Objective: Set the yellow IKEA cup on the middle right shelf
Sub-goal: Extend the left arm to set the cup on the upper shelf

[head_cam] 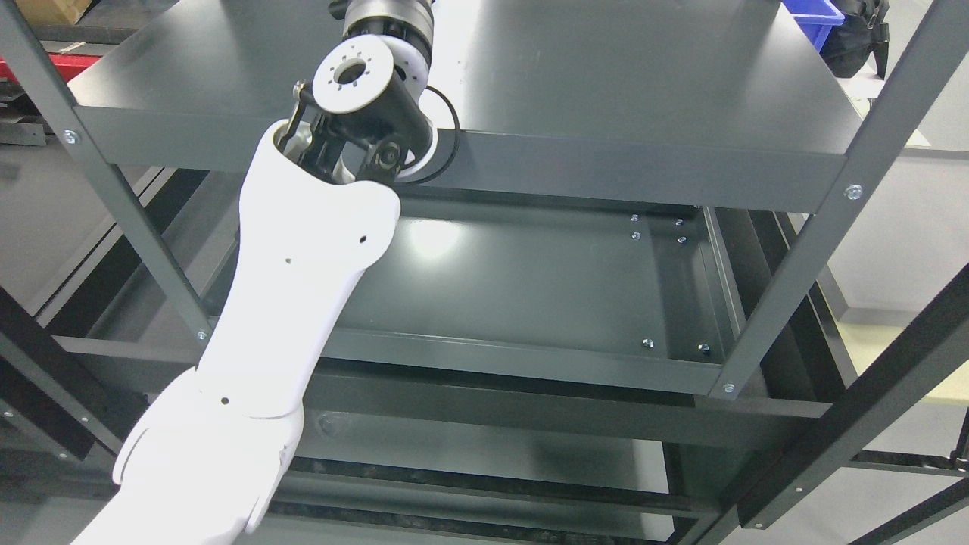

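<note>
Grey shelving point(651, 166) fills the view; left arm point(303, 257) reaches over its top.

Left arm point(295, 265) sweeps in from the lower left, white shell rising across the rack point(795, 272) to a black wrist joint point(363, 113) at the front edge of the top shelf point(606, 83). Beyond the wrist it runs off the frame's upper edge, hand out of sight. Below, the middle shelf point(530, 288) lies bare and glossy. Blue bin point(814, 19) peeks in at the top right corner.
</note>
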Robot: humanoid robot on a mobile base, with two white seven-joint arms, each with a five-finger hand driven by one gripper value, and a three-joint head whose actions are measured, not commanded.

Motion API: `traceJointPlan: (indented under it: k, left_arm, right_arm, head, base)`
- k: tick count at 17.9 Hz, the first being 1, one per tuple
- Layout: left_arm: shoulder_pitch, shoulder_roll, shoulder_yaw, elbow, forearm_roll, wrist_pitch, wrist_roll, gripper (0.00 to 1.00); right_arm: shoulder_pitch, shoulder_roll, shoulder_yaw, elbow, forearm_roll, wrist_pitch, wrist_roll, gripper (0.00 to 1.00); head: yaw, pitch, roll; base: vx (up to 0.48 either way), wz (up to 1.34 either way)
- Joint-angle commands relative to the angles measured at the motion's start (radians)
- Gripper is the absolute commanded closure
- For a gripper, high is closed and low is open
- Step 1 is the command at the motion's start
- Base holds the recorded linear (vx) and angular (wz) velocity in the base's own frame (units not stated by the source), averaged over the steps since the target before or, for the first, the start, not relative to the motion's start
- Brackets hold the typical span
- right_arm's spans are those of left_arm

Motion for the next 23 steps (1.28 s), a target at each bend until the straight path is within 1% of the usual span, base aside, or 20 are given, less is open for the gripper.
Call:
traceJointPlan:
  k: [1,4,6,9,10,11,13,17,20,23]
  left_arm:
    - [-0.072,0.018,0.014,0.308,0.140,0.004,0.031,1.00]
    - [-0.073,0.018,0.009,0.344,0.159,0.009,0.031,0.99]
    - [-0.073,0.018,0.000,0.344,0.157,0.021,0.033,0.97]
    - [-0.076,0.018,-0.043,0.339,0.160,0.029,0.031,0.77]
    - [-0.079,0.018,-0.060,0.336,0.162,0.029,0.030,0.65]
    - [-0.085,0.018,-0.072,0.334,0.162,0.029,0.028,0.58]
    - [-0.090,0.018,-0.077,0.331,0.162,0.029,0.028,0.47]
    - [-0.099,0.018,-0.112,0.327,0.154,0.029,0.028,0.27]
    - [-0.107,0.018,-0.127,0.324,0.144,0.029,0.028,0.17]
    - [-0.107,0.018,-0.130,0.316,0.128,0.029,0.028,0.09]
  right_arm:
    - [0.011,-0.017,0.017,0.000,-0.025,0.000,-0.215,0.01]
    - [0.011,-0.017,0.017,0.000,-0.025,0.000,-0.215,0.01]
    - [0.011,-0.017,0.017,0.000,-0.025,0.000,-0.215,0.01]
    - [0.011,-0.017,0.017,0.000,-0.025,0.000,-0.215,0.01]
    - [0.011,-0.017,0.017,0.000,-0.025,0.000,-0.215,0.01]
    - [0.011,-0.017,0.017,0.000,-0.025,0.000,-0.215,0.01]
    - [0.011,-0.017,0.017,0.000,-0.025,0.000,-0.215,0.01]
    - [0.011,-0.017,0.017,0.000,-0.025,0.000,-0.215,0.01]
    - [0.011,-0.017,0.017,0.000,-0.025,0.000,-0.215,0.01]
    - [0.011,-0.017,0.017,0.000,-0.025,0.000,-0.215,0.01]
  head:
    - [0.0000,0.000,0.000]
    - [0.0000,0.000,0.000]
    - [0.0000,0.000,0.000]
    - [0.0000,0.000,0.000]
    - [0.0000,0.000,0.000]
    - [0.0000,0.000,0.000]
    - [0.0000,0.000,0.000]
    - [0.0000,0.000,0.000]
    - [0.0000,0.000,0.000]
    - [0.0000,0.000,0.000]
  base:
    - [-0.063,0.00]
    - [-0.064,0.00]
    - [-0.059,0.01]
    - [-0.039,0.00]
    - [-0.024,0.00]
    - [0.000,0.00]
    - [0.000,0.00]
    - [0.000,0.00]
    - [0.000,0.00]
    - [0.000,0.00]
